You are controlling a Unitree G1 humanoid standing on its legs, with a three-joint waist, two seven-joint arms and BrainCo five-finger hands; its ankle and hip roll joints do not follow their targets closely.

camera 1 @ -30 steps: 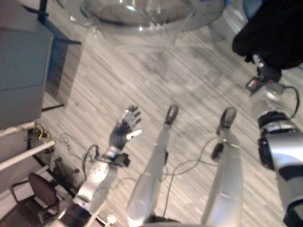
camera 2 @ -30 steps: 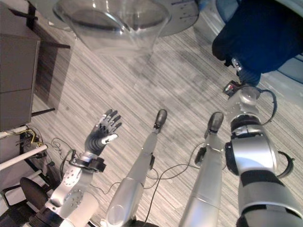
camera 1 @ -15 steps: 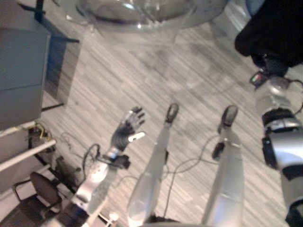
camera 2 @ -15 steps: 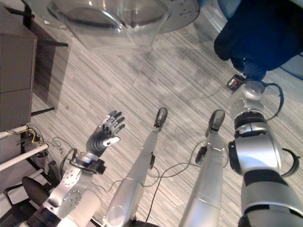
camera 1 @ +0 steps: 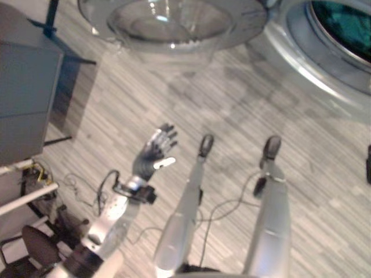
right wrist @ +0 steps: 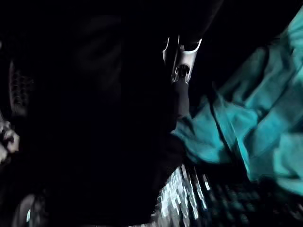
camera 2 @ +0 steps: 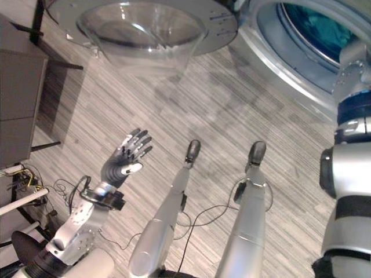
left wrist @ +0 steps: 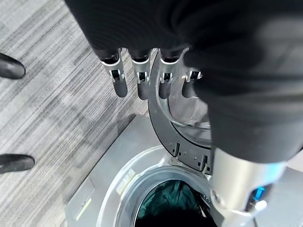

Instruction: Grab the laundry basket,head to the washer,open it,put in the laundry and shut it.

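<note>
The washer's round door (camera 1: pixel 174 23) with its glass bowl stands swung open at the top of the eye views. Beside it gapes the drum opening (camera 2: pixel 307 35), with teal laundry (camera 2: pixel 324 29) lying inside. My right arm (camera 2: pixel 353 116) reaches up into that opening. In the right wrist view my right hand (right wrist: pixel 182 66) is inside the drum, buried in a dark garment (right wrist: pixel 94 118) next to the teal cloth (right wrist: pixel 246 123). My left hand (camera 1: pixel 156 153) is raised over the floor, open and holding nothing. The left wrist view looks past it at the drum and teal cloth (left wrist: pixel 173 203).
A grey cabinet (camera 1: pixel 26 98) stands at the left, close to the open door. Below it are a white bar (camera 1: pixel 29 194) and a dark chair (camera 1: pixel 35 249). Striped wood-look floor (camera 1: pixel 243 98) lies between me and the washer.
My right arm has carried the dark garment up and into the drum. The garment no longer covers the drum opening, so it now shows with the teal cloth. The left hand has stayed raised.
</note>
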